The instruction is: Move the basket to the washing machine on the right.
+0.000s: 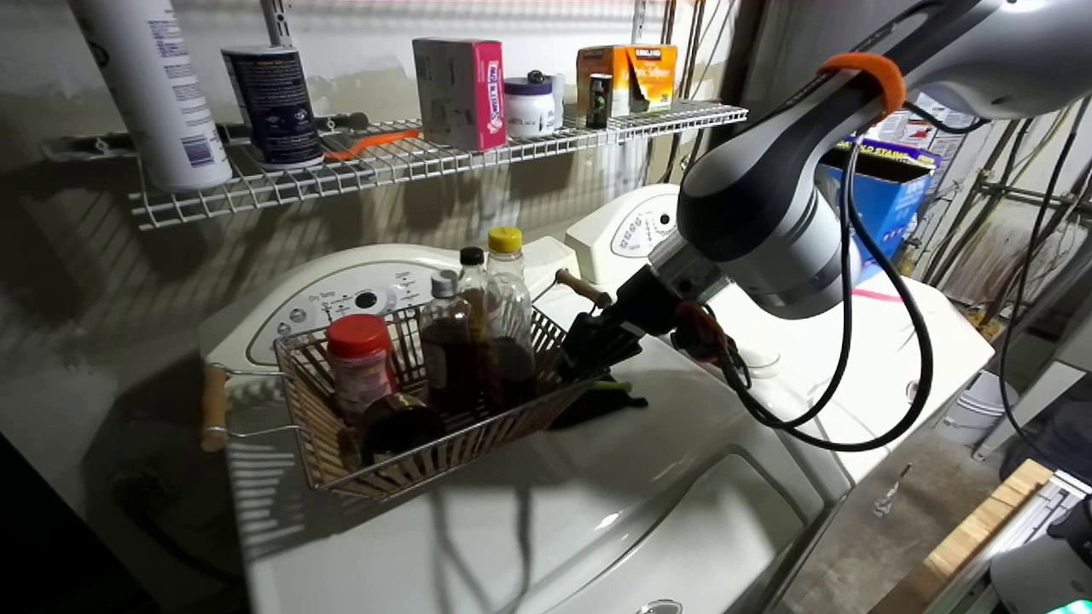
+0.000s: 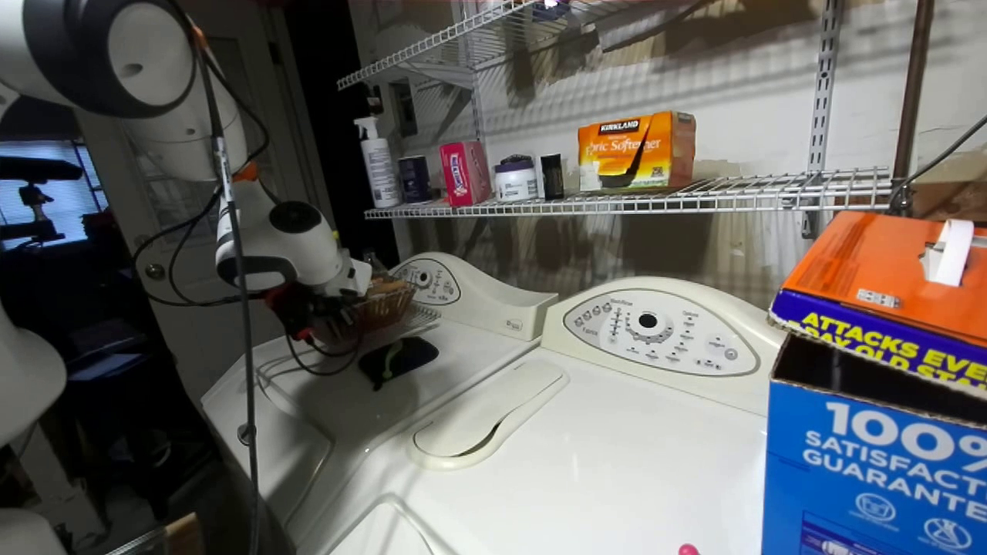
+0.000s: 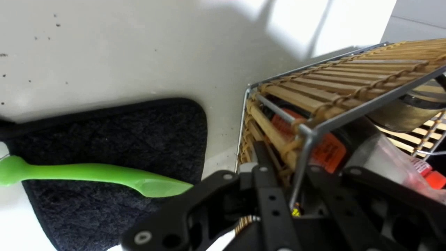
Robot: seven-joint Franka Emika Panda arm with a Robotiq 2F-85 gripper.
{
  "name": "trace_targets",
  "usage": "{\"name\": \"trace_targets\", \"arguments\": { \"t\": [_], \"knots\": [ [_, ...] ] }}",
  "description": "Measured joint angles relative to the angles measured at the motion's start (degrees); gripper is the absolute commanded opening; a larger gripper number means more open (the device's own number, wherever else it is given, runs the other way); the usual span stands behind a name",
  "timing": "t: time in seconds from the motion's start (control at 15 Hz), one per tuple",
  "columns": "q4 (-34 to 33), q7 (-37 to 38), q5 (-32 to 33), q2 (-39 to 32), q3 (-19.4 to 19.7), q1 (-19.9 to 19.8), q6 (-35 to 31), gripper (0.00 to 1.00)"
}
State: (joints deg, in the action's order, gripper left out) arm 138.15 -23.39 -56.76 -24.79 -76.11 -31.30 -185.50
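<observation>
The basket (image 1: 478,443), of wire and cane with wooden handles, is at the dryer's (image 1: 597,503) back and holds several bottles and jars. It also shows in an exterior view (image 2: 389,301) and in the wrist view (image 3: 348,87). My gripper (image 1: 593,341) is at the basket's end nearer the washer. In the wrist view the gripper (image 3: 285,157) has one finger outside the end wall and one inside, shut on it near a corner. I cannot tell whether the basket's bottom touches the dryer. The white washing machine (image 2: 617,455) stands beside the dryer, on the right.
A black cloth (image 3: 156,132) with a green tool (image 3: 87,172) on it lies on the dryer beside the basket. A wire shelf (image 1: 384,166) with boxes and bottles hangs above. A blue and orange box (image 2: 864,470) stands at the washer's far right.
</observation>
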Motion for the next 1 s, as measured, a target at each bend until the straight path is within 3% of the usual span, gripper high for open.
{"name": "trace_targets", "arguments": {
  "t": [0.53, 1.0],
  "knots": [
    [5.02, 3.08, -2.05, 4.68, -11.76, -17.46, 0.43, 0.02],
    [11.63, 5.19, -4.61, 6.16, -26.77, -38.37, -2.84, 0.02]
  ]
}}
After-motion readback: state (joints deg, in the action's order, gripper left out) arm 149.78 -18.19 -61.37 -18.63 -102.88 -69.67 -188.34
